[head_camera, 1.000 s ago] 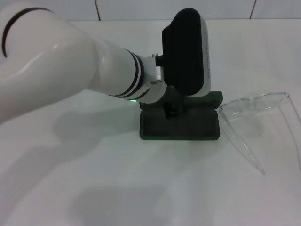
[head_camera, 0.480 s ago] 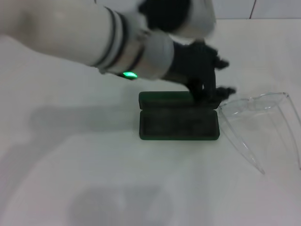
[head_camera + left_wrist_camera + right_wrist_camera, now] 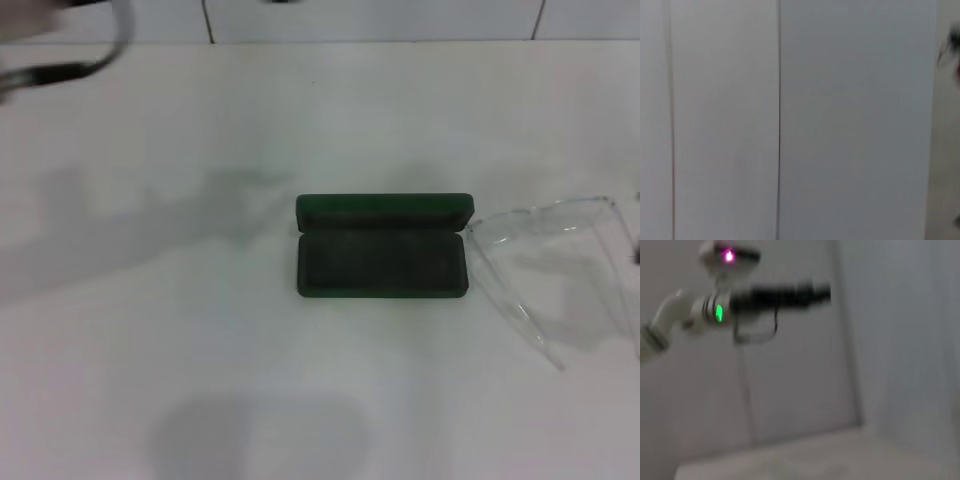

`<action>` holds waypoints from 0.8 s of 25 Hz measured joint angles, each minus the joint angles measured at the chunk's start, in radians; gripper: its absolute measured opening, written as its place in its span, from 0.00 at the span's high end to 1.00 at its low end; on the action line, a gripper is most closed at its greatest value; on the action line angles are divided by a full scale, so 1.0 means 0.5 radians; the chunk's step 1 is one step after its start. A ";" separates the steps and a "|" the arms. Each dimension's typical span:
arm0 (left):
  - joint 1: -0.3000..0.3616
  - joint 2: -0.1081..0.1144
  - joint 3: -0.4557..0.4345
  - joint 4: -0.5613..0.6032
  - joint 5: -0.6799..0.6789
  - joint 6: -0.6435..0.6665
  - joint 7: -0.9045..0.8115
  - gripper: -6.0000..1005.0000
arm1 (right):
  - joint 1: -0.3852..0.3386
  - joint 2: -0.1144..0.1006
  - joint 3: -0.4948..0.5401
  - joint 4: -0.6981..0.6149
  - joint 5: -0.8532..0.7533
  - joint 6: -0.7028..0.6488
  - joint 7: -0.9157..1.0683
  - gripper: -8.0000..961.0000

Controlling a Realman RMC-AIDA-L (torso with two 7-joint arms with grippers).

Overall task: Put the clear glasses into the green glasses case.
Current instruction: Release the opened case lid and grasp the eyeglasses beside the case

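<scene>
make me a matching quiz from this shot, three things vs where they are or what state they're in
Things:
1. case
2. glasses
3. left arm

Descriptions:
A. lying on the table just right of the case, arms unfolded
B. lifted high and away from the table, seen by the right wrist camera
C. open at the table's middle, nothing inside

Pairs: 1-C, 2-A, 3-B
</scene>
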 joint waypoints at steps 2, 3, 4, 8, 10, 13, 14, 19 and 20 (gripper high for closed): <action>0.062 0.001 -0.117 -0.107 -0.203 0.143 0.117 0.56 | 0.099 0.019 -0.037 -0.195 -0.125 0.020 0.072 0.35; 0.094 0.001 -0.159 -0.164 -0.254 0.207 0.165 0.57 | 0.140 0.022 -0.047 -0.310 -0.200 0.017 0.101 0.35; 0.115 0.000 -0.182 -0.199 -0.284 0.243 0.191 0.58 | 0.179 0.024 -0.059 -0.429 -0.279 0.013 0.147 0.36; 0.185 -0.001 -0.264 -0.408 -0.349 0.351 0.315 0.72 | 0.327 -0.010 -0.087 -0.841 -0.551 0.003 0.400 0.37; 0.205 0.000 -0.304 -0.533 -0.395 0.380 0.374 0.79 | 0.468 -0.083 -0.149 -1.000 -0.696 -0.020 0.646 0.40; 0.216 0.003 -0.391 -0.738 -0.478 0.433 0.460 0.82 | 0.665 -0.213 -0.320 -1.036 -0.872 -0.068 0.896 0.43; 0.217 0.004 -0.427 -0.817 -0.515 0.459 0.488 0.83 | 0.732 -0.237 -0.369 -1.020 -0.927 -0.075 0.933 0.44; 0.187 0.008 -0.565 -1.210 -0.691 0.635 0.683 0.84 | 0.959 -0.234 -0.547 -0.909 -1.240 -0.035 0.942 0.50; 0.181 0.009 -0.583 -1.274 -0.709 0.674 0.728 0.84 | 0.982 -0.229 -0.573 -0.882 -1.279 -0.018 0.935 0.50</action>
